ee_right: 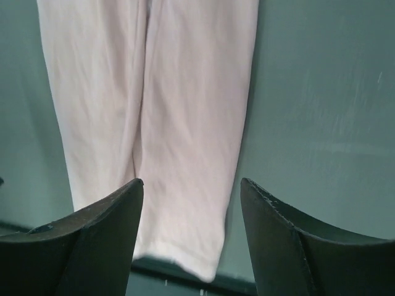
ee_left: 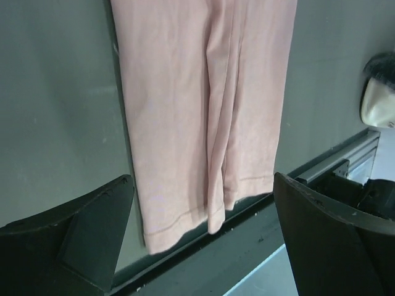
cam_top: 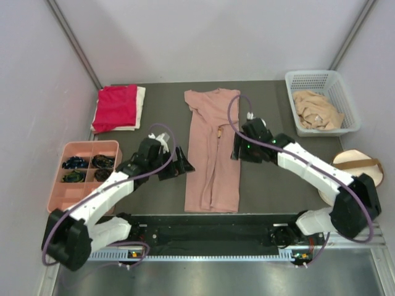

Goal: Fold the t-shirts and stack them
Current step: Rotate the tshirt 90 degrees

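Observation:
The dusty-pink t-shirt (cam_top: 212,157) lies in the middle of the table, folded lengthwise into a long narrow strip, collar end far, hem at the near edge. It also shows in the left wrist view (ee_left: 197,111) and the right wrist view (ee_right: 166,111). My left gripper (cam_top: 179,165) is open and empty, just left of the strip. My right gripper (cam_top: 237,150) is open and empty, just right of the strip. A folded red t-shirt (cam_top: 115,106) lies on a folded white one (cam_top: 141,102) at the far left. A tan t-shirt (cam_top: 317,111) is crumpled in the basket.
A white mesh basket (cam_top: 345,98) stands at the far right. A pink compartment tray (cam_top: 62,191) with small dark items sits at the left. The round cream bag (cam_top: 359,165) with a brown strap lies at the right edge. A black rail (cam_top: 203,228) runs along the near edge.

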You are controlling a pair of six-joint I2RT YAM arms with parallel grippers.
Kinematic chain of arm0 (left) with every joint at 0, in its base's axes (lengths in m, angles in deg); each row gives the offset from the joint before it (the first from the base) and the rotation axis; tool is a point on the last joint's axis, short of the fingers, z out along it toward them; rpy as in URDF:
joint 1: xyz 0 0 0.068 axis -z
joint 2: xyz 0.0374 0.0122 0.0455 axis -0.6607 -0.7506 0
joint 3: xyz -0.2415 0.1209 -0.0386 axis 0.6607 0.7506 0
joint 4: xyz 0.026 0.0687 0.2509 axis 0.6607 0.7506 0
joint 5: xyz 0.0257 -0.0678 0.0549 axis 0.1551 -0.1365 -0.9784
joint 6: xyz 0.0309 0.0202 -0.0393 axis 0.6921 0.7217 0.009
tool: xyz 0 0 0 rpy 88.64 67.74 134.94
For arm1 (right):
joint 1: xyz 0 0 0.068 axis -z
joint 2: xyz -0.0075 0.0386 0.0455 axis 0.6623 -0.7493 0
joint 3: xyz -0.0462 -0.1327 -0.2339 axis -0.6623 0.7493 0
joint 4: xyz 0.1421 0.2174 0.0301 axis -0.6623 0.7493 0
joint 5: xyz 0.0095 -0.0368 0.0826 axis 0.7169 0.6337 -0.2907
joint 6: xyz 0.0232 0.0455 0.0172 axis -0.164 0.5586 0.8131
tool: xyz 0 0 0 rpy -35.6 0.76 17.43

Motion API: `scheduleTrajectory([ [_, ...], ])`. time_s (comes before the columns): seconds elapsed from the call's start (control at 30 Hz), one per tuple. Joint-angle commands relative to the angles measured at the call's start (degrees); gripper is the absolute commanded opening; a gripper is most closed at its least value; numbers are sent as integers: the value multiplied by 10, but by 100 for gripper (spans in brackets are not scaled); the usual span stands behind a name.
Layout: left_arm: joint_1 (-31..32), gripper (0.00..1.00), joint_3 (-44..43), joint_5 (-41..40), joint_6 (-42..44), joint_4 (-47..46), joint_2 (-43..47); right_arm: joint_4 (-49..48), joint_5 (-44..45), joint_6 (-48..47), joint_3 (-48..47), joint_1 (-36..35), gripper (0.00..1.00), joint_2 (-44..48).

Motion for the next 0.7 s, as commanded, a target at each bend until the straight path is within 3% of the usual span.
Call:
scheduleTrajectory([
  [0.0, 12, 99, 55, -33, -48, 43, 90, 31, 27, 128, 71, -64, 64, 99],
  [0.17, 16, 99, 86, -36, -53, 85, 148, 75, 63, 214, 114, -128, 64, 166],
  [0.47, 54, 98, 136, -46, -85, 89, 165, 120, 103, 355, 168, -256, 64, 176],
  [0.67, 87, 94, 188, -56, -127, 61, 180, 84, 90, 409, 218, -280, 62, 183],
])
